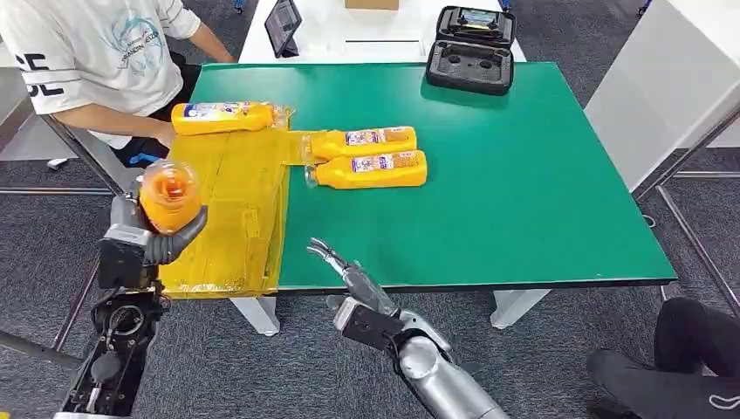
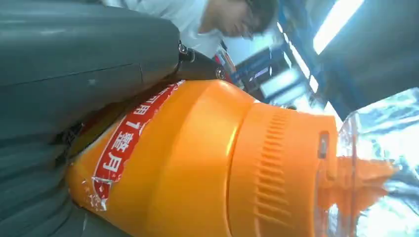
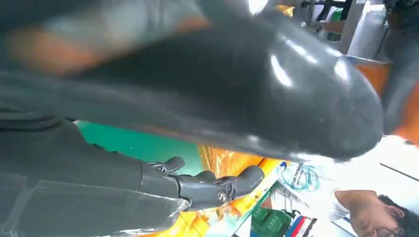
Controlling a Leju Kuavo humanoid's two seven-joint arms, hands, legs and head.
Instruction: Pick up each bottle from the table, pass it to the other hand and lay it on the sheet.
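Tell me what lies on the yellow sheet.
One orange bottle lies on the yellow sheet at its far edge. The left hand holds another bottle above the sheet, covering part of it.

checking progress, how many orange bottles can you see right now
4. One in the left robot hand, the held bottle above the yellow sheet; one far bottle lying on the sheet's far edge; two table bottles side by side on the green table.

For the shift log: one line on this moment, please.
left hand: holds bottle over yellow sheet | right hand: open, empty
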